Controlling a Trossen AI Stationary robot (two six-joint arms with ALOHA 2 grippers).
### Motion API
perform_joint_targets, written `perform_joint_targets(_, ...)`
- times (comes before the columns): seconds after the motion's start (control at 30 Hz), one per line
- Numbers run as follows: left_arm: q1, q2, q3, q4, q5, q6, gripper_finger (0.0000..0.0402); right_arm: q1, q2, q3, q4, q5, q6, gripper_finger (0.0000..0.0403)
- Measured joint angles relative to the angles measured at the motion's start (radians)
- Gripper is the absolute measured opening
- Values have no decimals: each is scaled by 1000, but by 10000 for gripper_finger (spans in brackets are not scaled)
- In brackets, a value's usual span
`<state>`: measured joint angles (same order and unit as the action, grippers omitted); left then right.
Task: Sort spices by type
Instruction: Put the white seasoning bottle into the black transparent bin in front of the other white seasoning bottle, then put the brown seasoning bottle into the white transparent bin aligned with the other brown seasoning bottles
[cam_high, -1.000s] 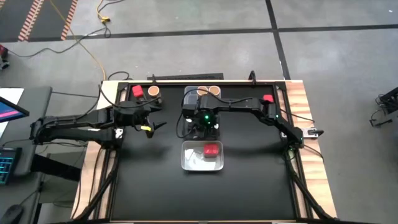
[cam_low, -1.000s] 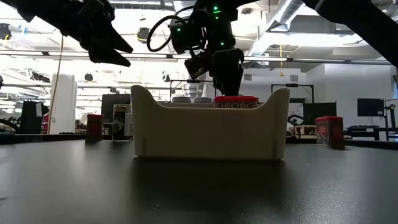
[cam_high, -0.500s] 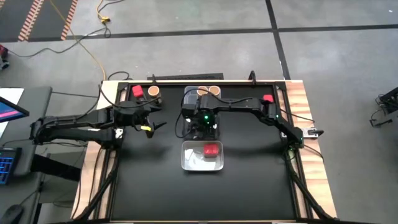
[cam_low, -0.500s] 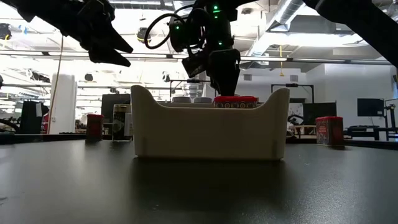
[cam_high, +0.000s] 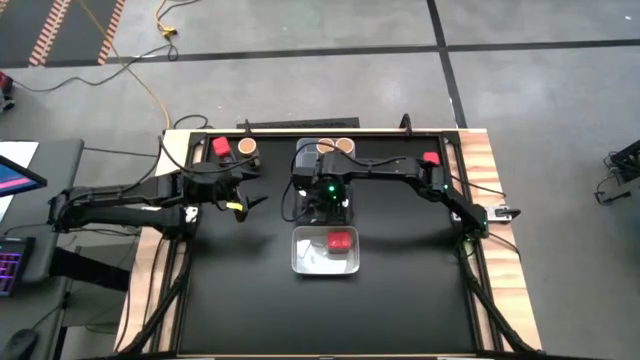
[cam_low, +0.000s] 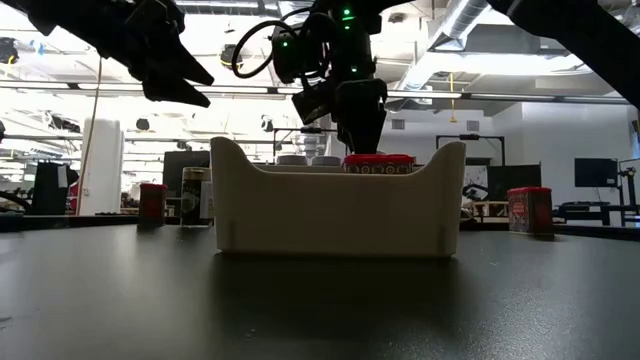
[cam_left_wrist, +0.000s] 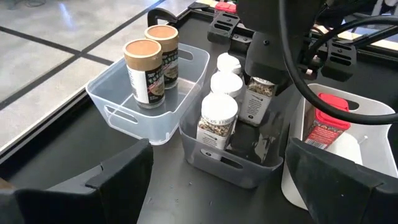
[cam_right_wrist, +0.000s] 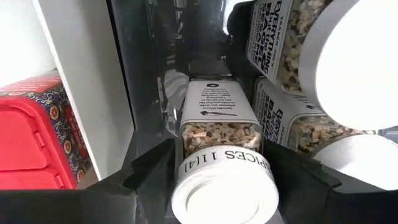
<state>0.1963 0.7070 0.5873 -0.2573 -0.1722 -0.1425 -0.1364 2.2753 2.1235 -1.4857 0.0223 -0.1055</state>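
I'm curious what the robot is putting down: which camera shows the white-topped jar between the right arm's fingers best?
The right wrist view: the white-topped jar fills it, label readable, between the right gripper fingers. The left wrist view shows it partly behind that arm. The high and low views hide it.

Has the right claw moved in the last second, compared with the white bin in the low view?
Barely. The right claw has stayed at about the same height, measured against the white bin's rim.
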Motion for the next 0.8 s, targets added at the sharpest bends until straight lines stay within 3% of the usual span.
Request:
perform_joint_targets(0.27, 0, 0, 0, 0, 0, 0, 352, 0, 0, 0, 0, 0, 0, 317)
perform_joint_targets(0.47, 0, 0, 0, -5, 0, 0, 352, 0, -3, 17, -13, 0, 0, 329)
perform_joint_targets(0.8, 0, 0, 0, -24, 0, 0, 352, -3, -9, 234, -59, 3, 52, 329)
